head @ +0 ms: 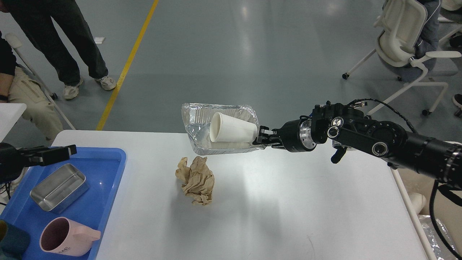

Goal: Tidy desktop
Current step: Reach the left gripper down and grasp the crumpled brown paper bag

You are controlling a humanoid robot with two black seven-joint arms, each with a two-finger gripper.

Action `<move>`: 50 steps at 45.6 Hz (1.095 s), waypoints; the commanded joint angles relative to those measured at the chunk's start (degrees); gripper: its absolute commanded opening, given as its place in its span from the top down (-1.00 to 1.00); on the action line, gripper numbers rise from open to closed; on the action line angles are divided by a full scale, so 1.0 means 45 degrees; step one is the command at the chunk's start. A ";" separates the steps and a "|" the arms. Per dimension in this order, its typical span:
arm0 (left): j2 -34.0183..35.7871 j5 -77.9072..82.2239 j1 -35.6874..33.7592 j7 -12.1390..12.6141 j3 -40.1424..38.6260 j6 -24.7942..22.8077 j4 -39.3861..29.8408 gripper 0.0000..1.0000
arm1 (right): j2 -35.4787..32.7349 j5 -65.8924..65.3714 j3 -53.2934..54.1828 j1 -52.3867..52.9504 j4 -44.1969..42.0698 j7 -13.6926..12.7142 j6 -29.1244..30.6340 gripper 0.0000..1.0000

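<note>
The white desktop (288, 202) fills the lower part of the head view. Above its far edge hangs a tilted foil tray (196, 122) with a white paper cup (232, 128) lying on its side in it. My right gripper (258, 139) is shut on the tray's right rim. A crumpled ball of brown paper (195, 180) lies on the desktop just below the tray. At the far left my left gripper (59, 153) hovers over the blue tray's back edge; its dark fingers cannot be told apart.
A blue tray (110, 173) at the left front holds a steel box (59, 187), a pink mug (65, 236) and a teal cup (11, 243). People stand behind on the left, and office chairs (408, 39) are at the back right.
</note>
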 commanded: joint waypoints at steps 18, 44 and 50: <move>-0.7492 0.7540 -0.3928 -0.1588 0.2981 -0.2775 0.2902 -0.94 | 0.0176 0.0000 0.0367 0.0005 0.0074 -0.0002 -0.0021 1.00; -1.0757 0.9121 -0.4613 -0.2992 0.6479 0.0387 0.6320 -0.34 | -0.0429 0.0000 0.0641 -0.0112 0.0640 -0.0002 -0.0021 1.00; -1.0543 0.9825 -0.4536 -0.3111 0.6813 0.1443 0.6673 0.07 | -0.0429 0.0000 0.0660 -0.0112 0.0718 -0.0002 -0.0040 1.00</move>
